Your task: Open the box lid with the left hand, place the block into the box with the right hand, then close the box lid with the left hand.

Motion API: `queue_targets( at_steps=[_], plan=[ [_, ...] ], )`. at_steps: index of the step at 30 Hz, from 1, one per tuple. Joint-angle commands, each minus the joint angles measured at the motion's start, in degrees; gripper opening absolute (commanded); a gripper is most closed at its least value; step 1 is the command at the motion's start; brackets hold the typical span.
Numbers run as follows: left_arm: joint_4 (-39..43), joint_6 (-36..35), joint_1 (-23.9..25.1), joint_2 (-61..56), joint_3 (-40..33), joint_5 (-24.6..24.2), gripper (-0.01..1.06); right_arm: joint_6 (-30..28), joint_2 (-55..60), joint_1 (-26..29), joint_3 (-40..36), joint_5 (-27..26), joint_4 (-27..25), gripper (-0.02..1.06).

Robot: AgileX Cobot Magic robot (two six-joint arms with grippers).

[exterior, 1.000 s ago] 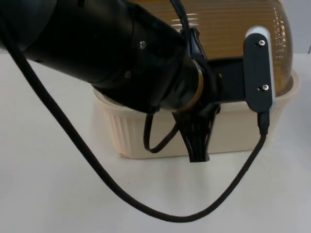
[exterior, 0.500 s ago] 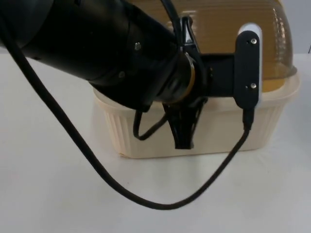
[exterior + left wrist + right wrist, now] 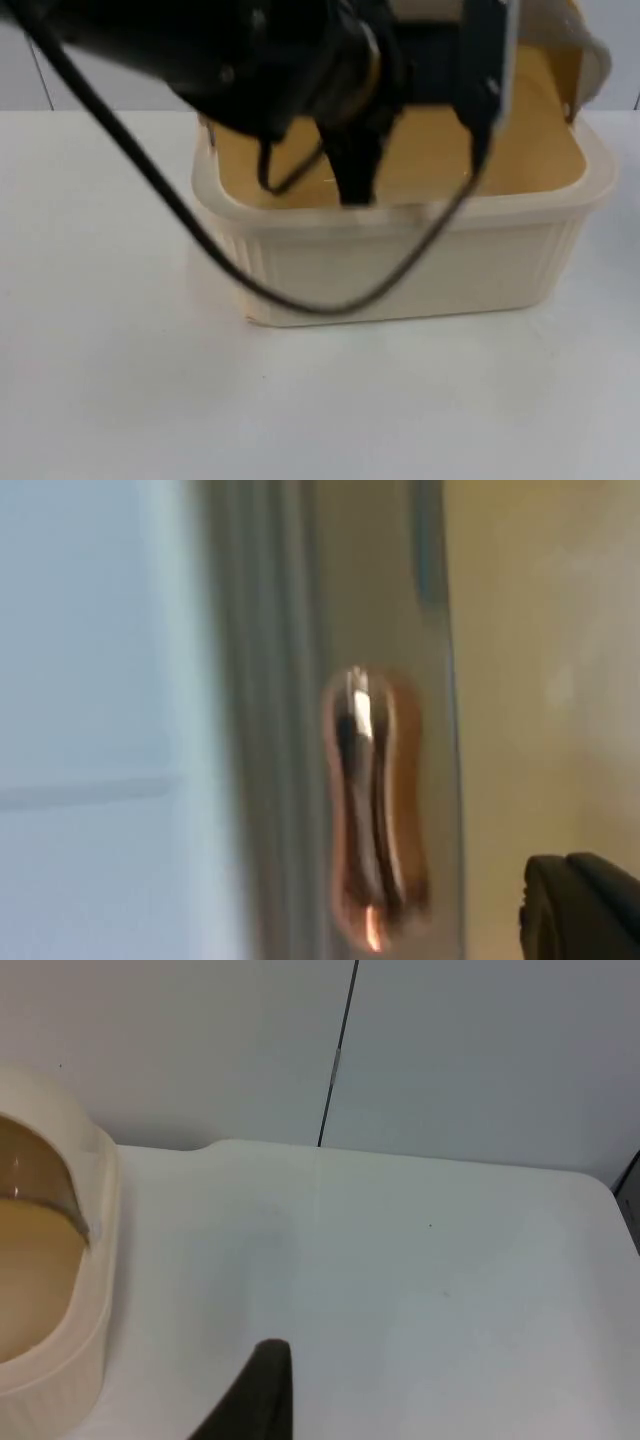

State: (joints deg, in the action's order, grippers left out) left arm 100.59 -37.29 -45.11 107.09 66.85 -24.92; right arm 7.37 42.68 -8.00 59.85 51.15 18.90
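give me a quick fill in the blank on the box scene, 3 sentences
1. The lid of the box is ____.
2. The ____ gripper is above the box's front rim.
3. The table is ____ in colour.

Missing words: open; left; white

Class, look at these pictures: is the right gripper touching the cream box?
Apart. In the right wrist view the right gripper hangs over bare white table, with a plain strip of table between its fingertip and the cream box.
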Motion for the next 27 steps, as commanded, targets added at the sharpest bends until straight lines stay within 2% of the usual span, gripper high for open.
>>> queue_targets(
  at_steps=[1, 8, 10, 11, 14, 15, 16, 17, 18, 19, 20, 22, 24, 27],
  plan=[
    [-0.64, -0.9, 1.34, -0.29, 1.48, -1.79, 0.0, -0.29, -0.29, -0.05, 0.38, -0.15, 0.51, 1.05],
    [-0.64, -0.9, 3.83, -0.29, 4.43, -1.73, 0.0, -0.29, -0.29, -0.05, 0.38, -0.64, 0.51, 1.05],
    [-6.61, -0.9, 2.97, -1.24, 4.43, -1.58, 0.0, -0.29, -0.29, -0.05, 0.38, -0.64, 0.51, 1.05],
    [-6.61, -0.9, 2.97, -1.24, 4.43, -1.58, 0.0, -0.29, -0.29, -0.05, 0.38, -0.64, 0.51, 1.05],
    [-16.56, 1.11, 2.13, -3.45, 3.77, 2.74, 0.0, -0.29, -0.29, -0.05, 0.38, -0.64, 0.51, 1.05],
    [-21.09, 2.61, 2.13, -4.55, 3.14, 5.42, 0.0, -0.29, -0.29, -0.05, 0.38, -0.64, 0.51, 1.05],
    [-29.59, 3.04, 2.13, -6.97, 2.41, 10.56, 0.0, -0.29, -0.29, -0.05, 0.38, -0.64, 0.51, 1.05],
    [-31.65, 3.04, 2.13, -7.88, 2.03, 12.0, 0.0, -0.29, -0.29, -0.05, 0.38, -0.64, 0.51, 1.05],
    [-37.68, 3.04, 2.13, -9.77, 1.33, 14.59, 0.0, -0.29, -0.29, -0.05, 0.38, -0.51, 0.51, 1.05],
    [-37.68, 3.04, 2.13, -9.77, 1.33, 14.59, 0.0, -0.29, -0.29, -0.05, 0.38, -0.51, 0.51, 1.05],
    [-45.49, 3.04, 2.52, -12.6, 0.07, 17.39, 0.0, -0.29, -0.29, -0.05, 0.38, -0.38, 0.41, 1.05],
    [-53.03, 2.93, 3.3, -17.24, -2.41, 19.78, 0.0, -0.29, -0.29, -0.05, 0.38, -0.02, 0.41, 1.05],
    [-55.7, 2.93, 3.55, -19.07, -3.25, 19.16, 0.0, -0.29, -0.29, -0.05, 0.38, 0.07, 0.14, 1.05],
    [-57.71, 2.76, 5.76, -25.43, -5.08, 12.7, 0.0, 1.02, -0.29, -0.05, 0.38, 0.07, 0.14, 1.05]
  ],
)
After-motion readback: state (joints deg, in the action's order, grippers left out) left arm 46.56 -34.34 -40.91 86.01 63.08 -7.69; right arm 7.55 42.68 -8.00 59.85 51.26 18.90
